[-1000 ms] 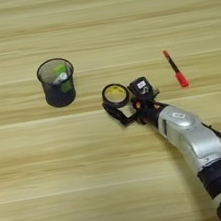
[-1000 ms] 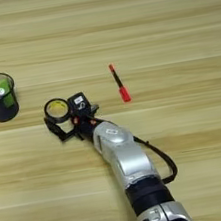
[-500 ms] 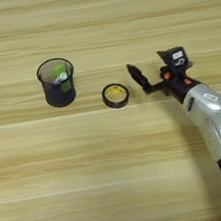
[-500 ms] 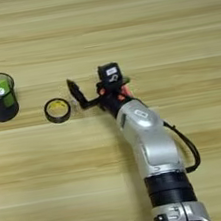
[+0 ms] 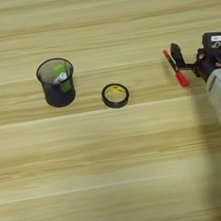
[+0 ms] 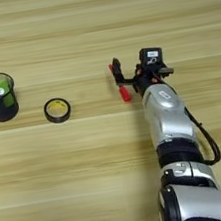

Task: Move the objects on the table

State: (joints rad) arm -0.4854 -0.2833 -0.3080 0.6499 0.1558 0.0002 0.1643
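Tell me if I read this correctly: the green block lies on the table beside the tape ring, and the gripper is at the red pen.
Not quite. The green block stands inside the black mesh cup, not beside the tape ring; the left eye view shows it. The gripper is indeed at the red pen.

no legible text, small white label on claw (image 6: 136,73) unreadable

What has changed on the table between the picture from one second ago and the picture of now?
The right hand moved away from the tape ring, toward the robot's right, and is now at the red-and-black pen. The tape ring was left behind on the table. The ring, the pen and the black mesh cup with the green block inside stayed in place.
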